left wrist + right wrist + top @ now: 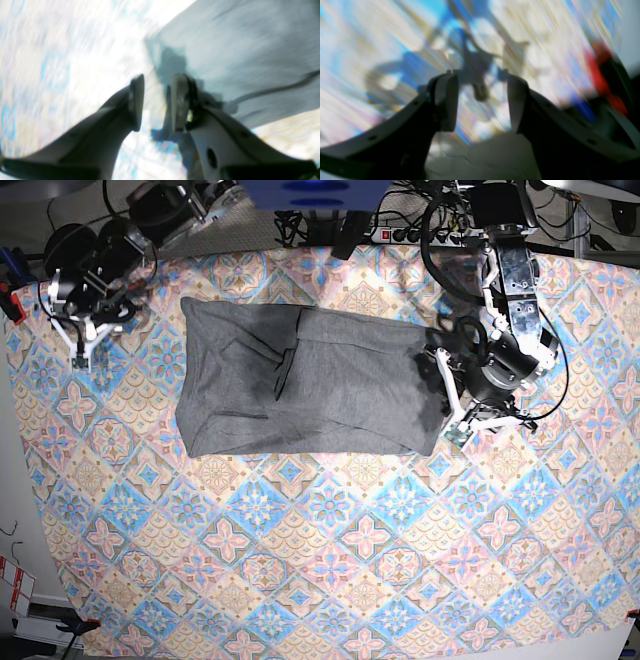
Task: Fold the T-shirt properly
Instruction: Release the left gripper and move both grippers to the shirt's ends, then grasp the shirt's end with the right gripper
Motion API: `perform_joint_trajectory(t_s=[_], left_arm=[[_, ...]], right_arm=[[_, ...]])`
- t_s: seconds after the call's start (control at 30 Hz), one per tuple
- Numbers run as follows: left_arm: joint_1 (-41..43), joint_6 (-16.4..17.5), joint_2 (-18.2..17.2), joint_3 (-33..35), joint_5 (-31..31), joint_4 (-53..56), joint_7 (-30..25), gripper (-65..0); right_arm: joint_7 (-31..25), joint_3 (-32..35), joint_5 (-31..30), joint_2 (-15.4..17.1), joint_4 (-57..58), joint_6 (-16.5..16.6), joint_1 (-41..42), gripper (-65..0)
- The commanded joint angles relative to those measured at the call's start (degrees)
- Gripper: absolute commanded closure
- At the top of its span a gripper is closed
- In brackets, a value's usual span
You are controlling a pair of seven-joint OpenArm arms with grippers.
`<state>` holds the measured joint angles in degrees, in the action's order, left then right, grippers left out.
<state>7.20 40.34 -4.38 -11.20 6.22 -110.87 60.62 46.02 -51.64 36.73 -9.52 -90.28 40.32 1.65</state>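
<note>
The T-shirt [305, 385] is lying partly folded on the tablecloth [330, 560] between both claws, and the left claw [157, 102] and right claw [482, 100], both half open and empty, probably need to be grabbing an edge next.

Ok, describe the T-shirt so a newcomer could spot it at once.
Start from the patterned tablecloth that covers the whole table. In its upper half lies the T-shirt, spread as a wide folded slab, with the left claw at its right edge. It is the only plain grey cloth there, set against coloured tile patterns.
</note>
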Motion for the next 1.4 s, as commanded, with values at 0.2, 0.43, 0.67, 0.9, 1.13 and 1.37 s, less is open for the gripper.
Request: perform_joint_trajectory(t_s=[0.2, 0.43, 0.67, 0.9, 1.13, 1.37], left_arm=[[-1.0, -0.3, -0.8, -8.8, -0.4, -1.2, -1.1, -16.6], [-0.7, -0.3, -2.3, -9.1, -0.4, -0.9, -1.1, -16.6], [-0.8, -0.3, -2.0, -9.0, -0.3, -0.8, -1.0, -16.6], [-0.9, -0.3, -2.0, -5.5, -0.3, 2.4, -1.0, -16.6], [-1.0, -0.3, -1.2, -5.5, -0.3, 2.5, -1.1, -16.6], [-0.9, -0.3, -1.4, -5.5, -0.3, 2.5, -1.1, -16.6]], right_arm=[[0.7, 0.1, 0.1, 0.5, 9.9, -0.3, 8.3, -31.6], [2.6, 0.2, 0.1, 0.5, 16.4, -0.3, 12.9, -31.6], [18.8, 3.8, 0.1, 0.5, 7.6, -0.3, 17.2, -31.6], [31.7, 16.9, 0.1, 0.5, -11.4, -0.3, 13.5, -31.6], [34.0, 18.6, -15.9, 0.5, -13.0, -0.3, 9.2, -31.6], [34.0, 18.3, -30.8, 0.5, -9.9, -0.3, 8.2, -31.6]])
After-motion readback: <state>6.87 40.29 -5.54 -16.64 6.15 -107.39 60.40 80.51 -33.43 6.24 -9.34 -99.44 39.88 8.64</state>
